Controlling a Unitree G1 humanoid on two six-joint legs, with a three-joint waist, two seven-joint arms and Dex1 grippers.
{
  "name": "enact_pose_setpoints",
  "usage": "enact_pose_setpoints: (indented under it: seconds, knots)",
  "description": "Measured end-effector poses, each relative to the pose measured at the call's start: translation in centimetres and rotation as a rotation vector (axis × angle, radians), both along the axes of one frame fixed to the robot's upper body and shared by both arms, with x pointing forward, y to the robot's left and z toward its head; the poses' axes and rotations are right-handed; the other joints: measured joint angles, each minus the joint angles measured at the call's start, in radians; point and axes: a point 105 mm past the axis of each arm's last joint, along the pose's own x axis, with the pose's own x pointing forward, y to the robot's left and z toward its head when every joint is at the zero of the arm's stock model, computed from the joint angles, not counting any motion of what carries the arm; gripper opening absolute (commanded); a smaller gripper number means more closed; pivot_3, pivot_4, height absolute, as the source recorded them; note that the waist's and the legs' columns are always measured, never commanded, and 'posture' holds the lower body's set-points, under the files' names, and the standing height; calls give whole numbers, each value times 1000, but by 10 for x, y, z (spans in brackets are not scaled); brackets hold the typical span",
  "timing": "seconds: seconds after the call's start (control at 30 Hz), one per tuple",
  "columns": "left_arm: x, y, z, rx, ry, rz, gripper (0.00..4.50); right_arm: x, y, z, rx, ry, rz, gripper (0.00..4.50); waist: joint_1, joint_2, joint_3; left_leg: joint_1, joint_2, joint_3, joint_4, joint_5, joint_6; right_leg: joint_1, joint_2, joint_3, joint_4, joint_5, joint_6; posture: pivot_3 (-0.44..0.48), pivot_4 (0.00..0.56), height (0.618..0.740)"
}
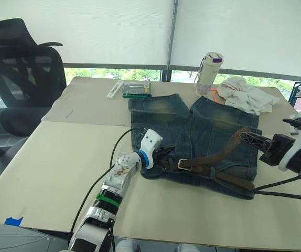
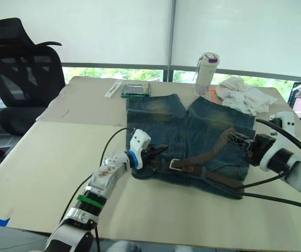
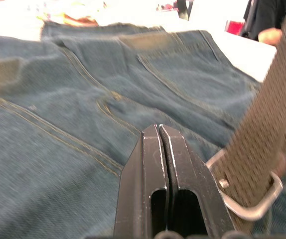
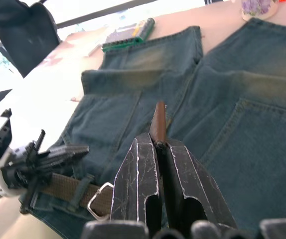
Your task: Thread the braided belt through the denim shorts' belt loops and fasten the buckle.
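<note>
Two grippers at the denim shorts (image 1: 203, 136) on the table (image 1: 51, 168) — left gripper (image 3: 159, 137) closed, empty, beside the buckle (image 1: 182, 164); right gripper (image 4: 158, 142) pinching the braided belt (image 1: 218, 155).

A black office chair (image 1: 22, 68) stands beside the bench (image 1: 61, 168). At the bench's far edge are a white bottle with purple cap (image 1: 208, 72), a crumpled white cloth (image 1: 245, 95), a green box (image 1: 137, 90) and a white stick-like object (image 1: 115, 89).
</note>
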Motion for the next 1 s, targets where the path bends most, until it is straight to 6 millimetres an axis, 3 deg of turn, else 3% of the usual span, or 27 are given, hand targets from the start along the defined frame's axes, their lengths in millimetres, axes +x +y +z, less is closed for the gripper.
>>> enact_pose_setpoints:
  seconds: [0.17, 0.2, 0.4, 0.6, 0.73, 1.0]
  knots:
    - [-4, -9, 39, -55, -113, -10, 60, 9, 29, 4, 150, -21, 60, 0, -1, 0, 0, -1, 0, 0, 0, 0, 0, -1, 0, 0, 0, 0, 0, 0, 150, 740]
    - [-4, -8, 47, -72, -126, -6, 607, 10, 33, 4, 169, -19, 67, 0, -1, 0, 0, -1, 0, -1, 0, 0, 0, -1, 0, 0, 1, 0, 0, 0, 150, 740]
    - [-19, -6, 82, -145, -208, -26, 2561, 30, 65, 9, 447, 2, 20, 0, -4, 1, 0, -1, 0, -1, 0, 0, -1, -2, 0, 0, 3, 0, 0, 0, 150, 740]
    - [-32, -11, 76, -154, -191, -47, 4454, 35, 94, 16, 537, 28, 47, 0, -1, 1, 1, -2, -3, -1, 0, 1, 0, -2, 0, 0, 5, 0, 0, 0, 150, 740]
    - [-33, -16, 73, -126, -207, -20, 4454, 34, 99, 17, 556, 35, 59, 0, -2, 1, 1, -2, -3, -1, 0, 1, 0, -2, 0, 0, 4, 1, 1, 0, 150, 740]
    - [-20, -23, 72, 20, -417, 120, 4454, 29, 113, 20, 572, 45, 86, 0, -3, 1, 1, -2, -3, -1, -1, 1, 0, -2, 0, 0, 4, 1, 1, 0, 150, 740]
